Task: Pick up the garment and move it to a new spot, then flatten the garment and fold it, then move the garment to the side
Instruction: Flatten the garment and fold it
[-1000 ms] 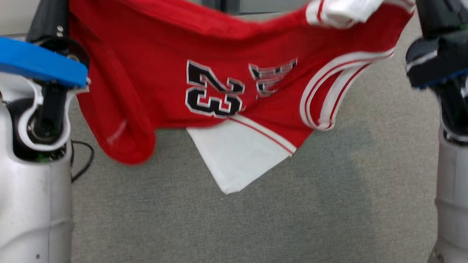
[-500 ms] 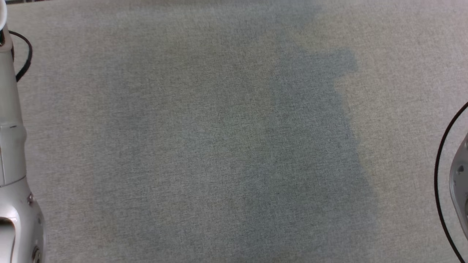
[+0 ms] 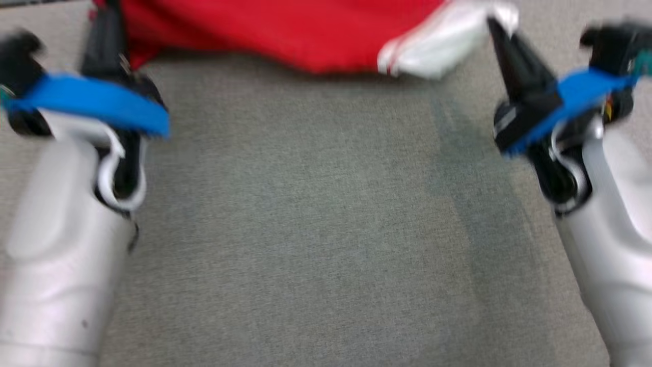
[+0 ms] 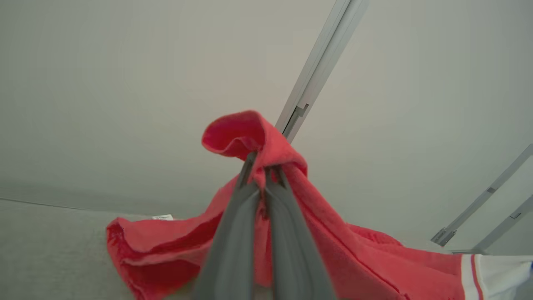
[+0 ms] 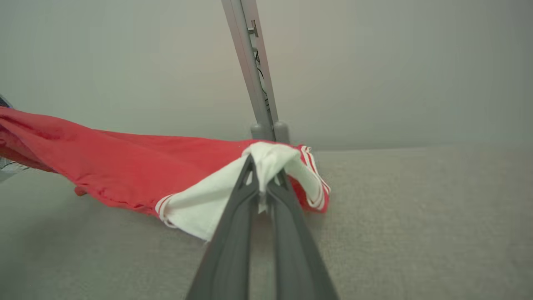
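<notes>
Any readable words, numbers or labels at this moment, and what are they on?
No text can be read.
White tag on the red garment: its print is too small to read.

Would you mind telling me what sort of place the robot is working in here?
Likely a robot lab or test cell, not a home: a broad grey fabric-covered work surface, a bare pale wall behind it, and metal frame posts. The red garment hangs over it.
</notes>
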Tool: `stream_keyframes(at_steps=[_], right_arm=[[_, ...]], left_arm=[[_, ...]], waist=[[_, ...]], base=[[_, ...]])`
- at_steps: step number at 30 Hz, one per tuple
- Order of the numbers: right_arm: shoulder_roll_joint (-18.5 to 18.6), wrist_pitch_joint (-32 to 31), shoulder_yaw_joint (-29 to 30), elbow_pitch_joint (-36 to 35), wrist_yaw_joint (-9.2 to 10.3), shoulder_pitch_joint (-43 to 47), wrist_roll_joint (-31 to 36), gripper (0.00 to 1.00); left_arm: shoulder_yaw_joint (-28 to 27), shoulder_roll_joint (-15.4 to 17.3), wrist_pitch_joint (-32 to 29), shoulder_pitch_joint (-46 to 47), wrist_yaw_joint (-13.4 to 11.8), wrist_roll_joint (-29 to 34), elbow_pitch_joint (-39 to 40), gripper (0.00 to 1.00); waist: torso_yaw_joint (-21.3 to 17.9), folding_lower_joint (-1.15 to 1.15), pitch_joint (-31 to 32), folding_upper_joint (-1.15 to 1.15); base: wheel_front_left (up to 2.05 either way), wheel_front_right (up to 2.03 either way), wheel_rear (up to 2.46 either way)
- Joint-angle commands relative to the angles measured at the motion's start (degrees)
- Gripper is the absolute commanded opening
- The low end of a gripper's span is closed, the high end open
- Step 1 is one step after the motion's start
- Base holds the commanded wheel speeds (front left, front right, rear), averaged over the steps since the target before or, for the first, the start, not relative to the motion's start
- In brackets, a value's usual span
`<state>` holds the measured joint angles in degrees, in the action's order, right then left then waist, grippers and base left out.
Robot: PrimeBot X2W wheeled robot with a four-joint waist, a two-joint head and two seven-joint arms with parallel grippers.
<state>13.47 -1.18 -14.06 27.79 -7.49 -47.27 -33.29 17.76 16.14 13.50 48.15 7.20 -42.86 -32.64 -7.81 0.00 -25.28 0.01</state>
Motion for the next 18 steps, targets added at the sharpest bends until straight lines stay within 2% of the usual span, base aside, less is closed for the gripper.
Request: stream_keyframes(at_steps=[1, 5, 8, 13, 18], right_arm=[[1.22, -1.60, 0.44, -1.25, -0.01, 2.29, -1.02, 0.00], [5.18, -10.05, 3.14, -8.47, -0.02, 14.69, -1.97, 0.00], [5.71, -15.71, 8.18, -15.10, -0.02, 23.76, -0.17, 0.00], [0.24, -25.66, 17.57, -26.74, -0.02, 37.81, 5.18, 0.00], [-6.67, -33.91, 22.66, -37.99, -0.01, 48.68, 9.25, 0.00]], left_arm=[[0.83, 0.29, 0.16, -2.03, 0.40, 0.19, -0.50, 0.00], [4.40, -1.02, -1.11, -9.77, 0.41, -0.93, -1.57, 0.00], [5.75, -1.27, -2.90, -16.46, -0.34, -1.84, -1.20, 0.00], [6.97, -0.71, -5.96, -26.74, -3.52, -2.98, 2.44, 0.00], [7.73, 0.78, -8.42, -35.07, -7.54, -3.26, 7.93, 0.00]], waist=[[-0.09, 0.00, 1.14, -0.01], [1.26, 0.00, 5.63, -0.01], [1.82, 0.00, 8.80, -0.01], [3.01, 0.00, 12.57, -0.01], [4.60, 0.00, 14.75, -0.01]], base=[[0.00, 0.00, 0.00], [0.00, 0.00, 0.00], [0.00, 0.00, 0.00], [0.00, 0.00, 0.00], [0.00, 0.00, 0.00]])
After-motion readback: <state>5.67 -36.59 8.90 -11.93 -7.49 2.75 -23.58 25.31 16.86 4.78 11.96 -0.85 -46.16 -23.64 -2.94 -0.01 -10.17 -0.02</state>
